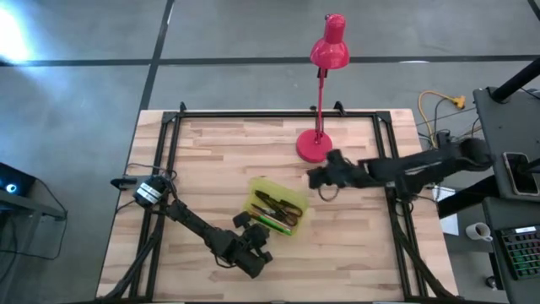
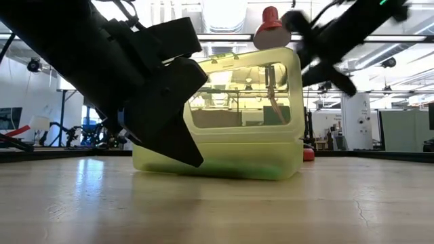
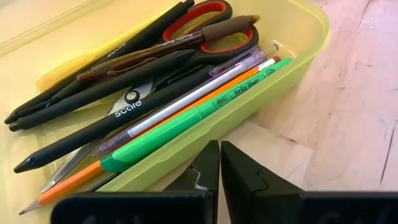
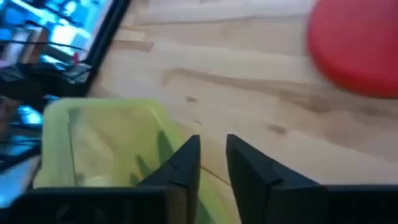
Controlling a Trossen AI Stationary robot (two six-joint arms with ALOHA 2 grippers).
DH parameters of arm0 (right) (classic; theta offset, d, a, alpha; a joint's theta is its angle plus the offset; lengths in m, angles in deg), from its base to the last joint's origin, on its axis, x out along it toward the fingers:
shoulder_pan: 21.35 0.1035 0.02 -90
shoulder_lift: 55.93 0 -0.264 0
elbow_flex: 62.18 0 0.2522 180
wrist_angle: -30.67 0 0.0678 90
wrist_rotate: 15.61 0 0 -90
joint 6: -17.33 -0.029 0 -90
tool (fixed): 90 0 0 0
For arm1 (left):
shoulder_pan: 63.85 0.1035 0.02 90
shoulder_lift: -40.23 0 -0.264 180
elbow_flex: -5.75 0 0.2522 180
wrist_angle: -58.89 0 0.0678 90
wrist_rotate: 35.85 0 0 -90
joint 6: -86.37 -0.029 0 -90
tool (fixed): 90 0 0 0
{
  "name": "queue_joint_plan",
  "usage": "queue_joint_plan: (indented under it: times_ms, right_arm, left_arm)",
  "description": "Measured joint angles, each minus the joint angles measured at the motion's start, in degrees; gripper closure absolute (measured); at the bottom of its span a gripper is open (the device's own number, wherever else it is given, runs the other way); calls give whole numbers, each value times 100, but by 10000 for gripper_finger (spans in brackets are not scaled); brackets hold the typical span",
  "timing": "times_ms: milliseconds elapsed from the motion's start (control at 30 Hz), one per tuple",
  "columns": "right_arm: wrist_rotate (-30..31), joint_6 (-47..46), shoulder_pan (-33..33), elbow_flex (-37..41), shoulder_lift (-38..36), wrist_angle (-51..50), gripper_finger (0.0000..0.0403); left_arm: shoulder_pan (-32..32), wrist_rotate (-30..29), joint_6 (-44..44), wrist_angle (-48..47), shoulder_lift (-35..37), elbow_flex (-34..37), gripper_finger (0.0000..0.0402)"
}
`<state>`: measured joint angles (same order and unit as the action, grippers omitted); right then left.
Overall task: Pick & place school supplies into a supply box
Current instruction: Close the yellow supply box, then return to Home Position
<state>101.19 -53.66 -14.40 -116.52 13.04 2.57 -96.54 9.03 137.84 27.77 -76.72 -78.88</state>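
The left gripper (image 1: 251,247) sits low over the desk (image 1: 211,152) near its front edge, just beside the front long wall of the supply box (image 1: 297,221); in its wrist view the two dark fingers (image 3: 200,177) are pressed together, holding nothing, their tips close against that wall.

The supply box, a translucent yellow-green case, lies a little front of the desk's middle, turned at a slant, with its hinged lid (image 2: 244,88) standing open on the far side. Inside it lie the school supplies, packed side by side along its length: several dark pens (image 3: 106,93), a brown pen (image 3: 180,43), a clear-barrelled pen (image 3: 186,96), an orange pencil (image 3: 74,186) and a green pen (image 3: 205,109) against the near wall, with red-handled scissors (image 3: 202,15) partly buried beneath them.

Behind the box, toward the back edge, stands a red lamp (image 1: 329,46) on its round base (image 1: 313,145).

The right gripper (image 1: 316,179) hangs above the desk between the lamp base and the box's right end, its fingers (image 4: 186,163) a small way apart and gripping nothing.
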Motion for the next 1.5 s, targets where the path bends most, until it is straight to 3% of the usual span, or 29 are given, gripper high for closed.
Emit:
queue_joint_plan:
  times_ms: [67,133,300,433,567,733,967,1200,1367,1500]
  right_arm:
    - [-498,90,-341,123,322,671,343]
    - [-1032,123,-456,72,737,707,358]
    - [-2164,756,-79,-518,1732,1552,381]
    - [-2208,1069,230,-1274,2335,1376,384]
    - [-2199,1356,342,-1966,2746,642,383]
    - [-2515,1565,438,-2413,3167,528,384]
    - [-2938,1389,554,-2489,3912,614,385]
    - [-2898,1189,580,-2434,4021,746,385]
    - [-2178,1592,560,-2438,3639,405,385]
    - [-1471,1791,483,-2445,3196,74,385]
  left_arm:
    - [0,0,66,10,2,40,402]
    - [0,0,257,19,2,134,402]
    - [-5,-52,1151,128,33,521,402]
    - [-11,-131,1781,370,48,789,402]
    - [-11,-215,1864,601,41,845,402]
    - [56,-401,1885,567,22,821,402]
    - [-101,-634,2932,-514,15,828,402]
    - [-545,-428,3738,-1330,292,859,402]
    - [-767,-178,3822,-1695,911,880,402]
    - [-667,-183,3712,-1166,1309,1153,402]
